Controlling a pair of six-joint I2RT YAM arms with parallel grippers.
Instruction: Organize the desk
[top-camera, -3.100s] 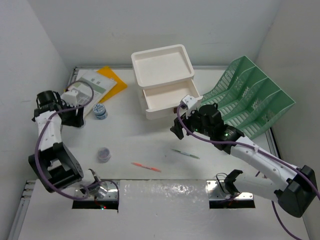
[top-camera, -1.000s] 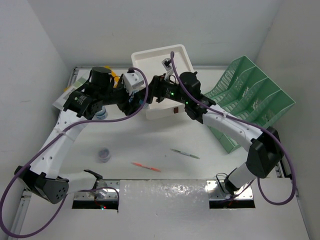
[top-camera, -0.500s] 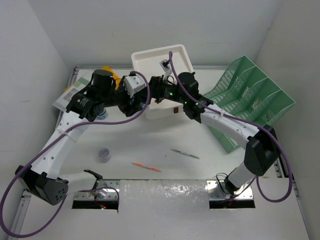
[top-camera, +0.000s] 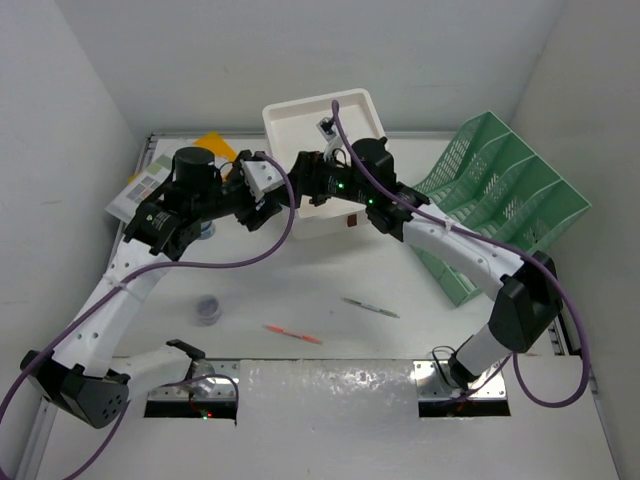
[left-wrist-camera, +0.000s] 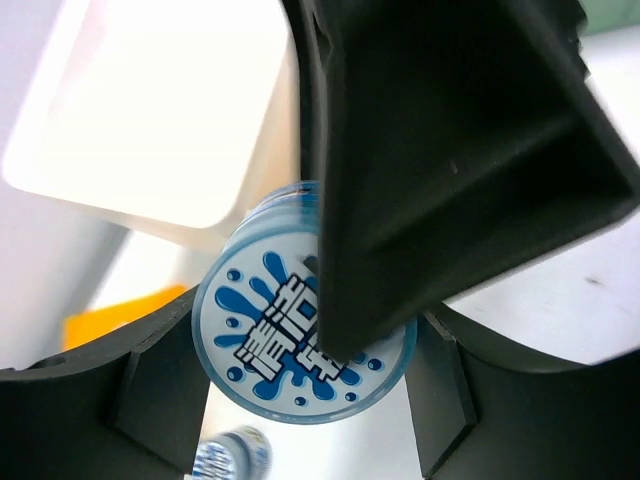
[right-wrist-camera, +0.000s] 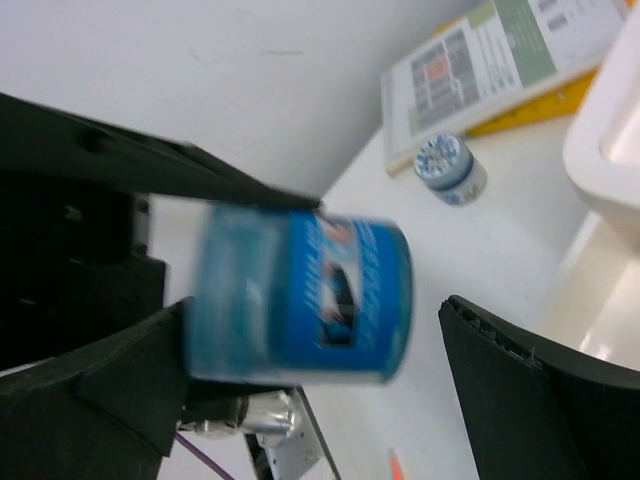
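Two tools are held close together above the far middle of the surface (top-camera: 300, 280), which lies below both. One blue jar (left-wrist-camera: 260, 350) is gripped by the left tool (left-wrist-camera: 305, 340). The right tool (right-wrist-camera: 315, 310) is spread wide around it. A second jar (right-wrist-camera: 450, 168) and one grey pot (top-camera: 207, 308) are stood at the left. Two pens, orange (top-camera: 292, 334) and grey (top-camera: 370, 307), are laid nearer. One drawer unit (top-camera: 310, 120) and one rack (top-camera: 500, 190) are set far.

Large flat white desk (top-camera: 300, 280), silver rails along its edges
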